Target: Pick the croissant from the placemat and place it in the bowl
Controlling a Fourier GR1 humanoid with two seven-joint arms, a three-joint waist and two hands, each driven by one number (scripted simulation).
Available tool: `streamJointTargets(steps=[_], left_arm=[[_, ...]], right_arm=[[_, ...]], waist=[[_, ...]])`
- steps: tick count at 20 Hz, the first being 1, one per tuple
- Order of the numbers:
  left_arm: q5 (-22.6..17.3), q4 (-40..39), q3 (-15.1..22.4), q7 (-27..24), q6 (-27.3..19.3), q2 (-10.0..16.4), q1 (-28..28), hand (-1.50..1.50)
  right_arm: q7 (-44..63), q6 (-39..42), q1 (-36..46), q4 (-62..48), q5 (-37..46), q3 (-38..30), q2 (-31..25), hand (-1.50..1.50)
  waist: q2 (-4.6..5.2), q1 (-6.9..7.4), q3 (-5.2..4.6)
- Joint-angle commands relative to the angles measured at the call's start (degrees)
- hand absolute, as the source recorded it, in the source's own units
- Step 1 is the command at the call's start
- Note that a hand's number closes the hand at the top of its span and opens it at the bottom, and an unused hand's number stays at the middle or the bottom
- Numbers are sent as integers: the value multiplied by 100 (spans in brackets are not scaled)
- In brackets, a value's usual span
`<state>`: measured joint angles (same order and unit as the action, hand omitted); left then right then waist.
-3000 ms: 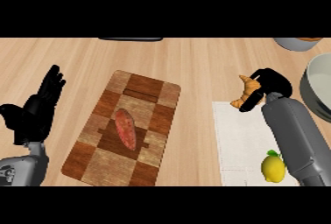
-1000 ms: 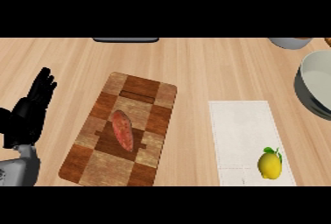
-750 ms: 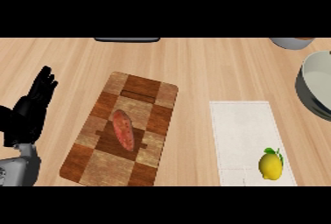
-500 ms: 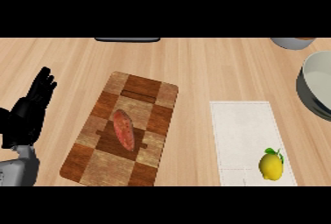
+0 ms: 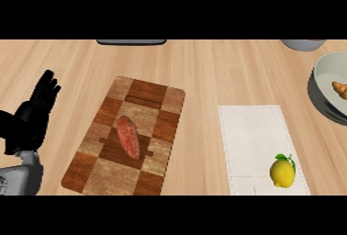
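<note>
Inside bowl (image 5: pixel 324 87): croissant (image 5: pixel 340 89), right edge.

The wooden counter (image 5: pixel 217 64) bears a cutting board (image 5: pixel 157 123), placemat (image 5: pixel 254 137) and bowl (image 5: pixel 320 98).

a kitchen: wooden counter (image 5: pixel 203 64), cutting board (image 5: pixel 129 137), lemon (image 5: pixel 282 171)

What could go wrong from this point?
1. The croissant lies in the bowl, but both are cut off by the view's right edge. Whether it sits well inside or close to the rim cannot be checked.
2. The right hand is out of view. If it is near the bowl, pulling back might nudge it.
3. The lemon sits at the near end of the placemat, possibly in the path of a returning right arm, and could get knocked.
</note>
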<state>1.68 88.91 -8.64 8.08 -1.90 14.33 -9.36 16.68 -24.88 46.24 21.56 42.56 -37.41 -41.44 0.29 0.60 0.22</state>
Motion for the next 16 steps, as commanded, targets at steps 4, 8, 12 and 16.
streamJointTargets(steps=[4,8,12,16], left_arm=[[17,-45,-69,-94,-18,8,171,0],[19,18,-57,-84,-32,-55,288,0],[18,144,-201,64,-82,70,242,0],[-103,127,-244,-281,160,97,544,0]], right_arm=[[-1418,-813,-69,1009,-1564,-1315,300,-150],[-1794,-97,-956,1699,-2352,-1756,412,-150],[-1548,779,-2040,2638,-2807,-1974,540,-150],[-1243,1353,-2932,3858,-3357,-2282,825,-150]], waist=[[-69,-147,-6],[-85,-210,-23],[-126,-340,-34],[-100,-272,-36]])
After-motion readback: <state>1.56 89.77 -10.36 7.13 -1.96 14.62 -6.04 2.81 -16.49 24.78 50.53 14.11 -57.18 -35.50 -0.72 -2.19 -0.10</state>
